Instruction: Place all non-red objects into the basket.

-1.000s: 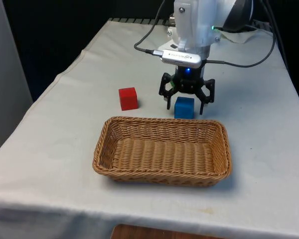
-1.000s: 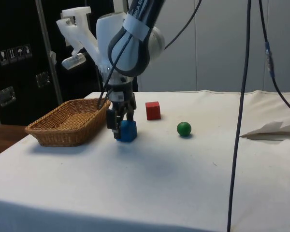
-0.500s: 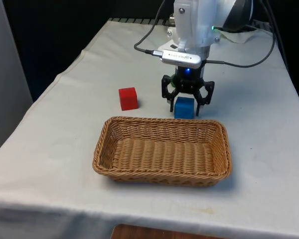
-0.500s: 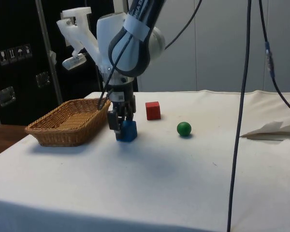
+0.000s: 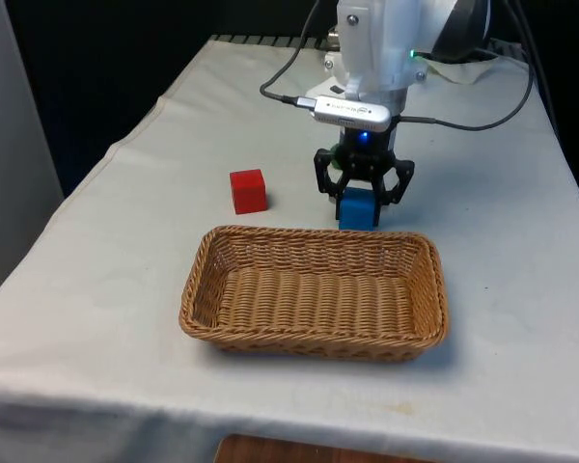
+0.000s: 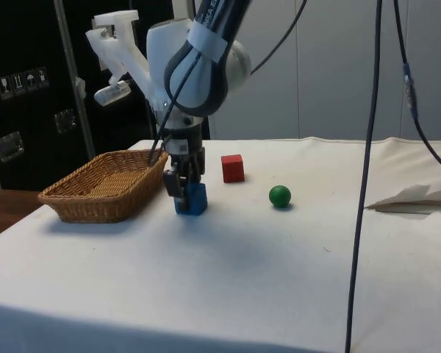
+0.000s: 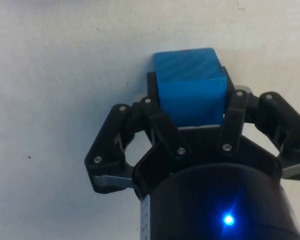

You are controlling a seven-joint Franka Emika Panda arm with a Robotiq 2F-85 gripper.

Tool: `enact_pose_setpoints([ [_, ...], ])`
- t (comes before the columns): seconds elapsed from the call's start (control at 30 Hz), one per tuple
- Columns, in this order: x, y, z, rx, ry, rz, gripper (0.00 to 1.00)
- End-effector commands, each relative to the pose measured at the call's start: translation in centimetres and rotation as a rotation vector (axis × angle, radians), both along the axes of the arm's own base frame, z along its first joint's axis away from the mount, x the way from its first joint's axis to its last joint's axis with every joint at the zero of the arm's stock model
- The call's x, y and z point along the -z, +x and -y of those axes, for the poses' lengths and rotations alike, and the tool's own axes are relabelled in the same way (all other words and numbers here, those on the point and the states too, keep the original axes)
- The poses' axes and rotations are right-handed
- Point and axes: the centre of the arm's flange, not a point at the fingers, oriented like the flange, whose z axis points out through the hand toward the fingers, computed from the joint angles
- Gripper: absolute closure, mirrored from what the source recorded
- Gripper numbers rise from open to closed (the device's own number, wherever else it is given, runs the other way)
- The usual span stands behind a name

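Note:
My gripper is shut on the blue cube, which rests on the white cloth just behind the wicker basket's far rim. In the wrist view the fingers press on both sides of the blue cube, and my gripper sits low over it. From the side, the gripper holds the blue cube beside the basket. A red cube stands towards the front view's left of the gripper. A green ball lies past the red cube.
Black cables hang down over the table in the side view. A fold of white cloth lies at that view's right. The table's front edge runs close to the basket's front.
The fingers have come together from wide open onto the blue cube's sides. The cube, the arm and the other objects have stayed where they were.

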Motion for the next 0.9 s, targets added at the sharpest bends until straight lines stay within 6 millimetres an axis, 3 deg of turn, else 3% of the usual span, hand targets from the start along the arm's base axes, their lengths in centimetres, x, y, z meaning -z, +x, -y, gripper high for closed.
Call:
enact_pose_setpoints([
  [0.0, -0.8, 0.1, 0.0, 0.005, -0.001, 0.002, 0.98],
  [0.5, -6.0, 0.6, -0.8, 0.022, 0.028, 0.015, 0.98],
  [0.53, -5.7, 0.6, -0.8, 0.018, 0.037, 0.019, 0.98],
  [0.87, -9.9, 1.5, -1.8, 0.018, 0.043, 0.027, 0.98],
])
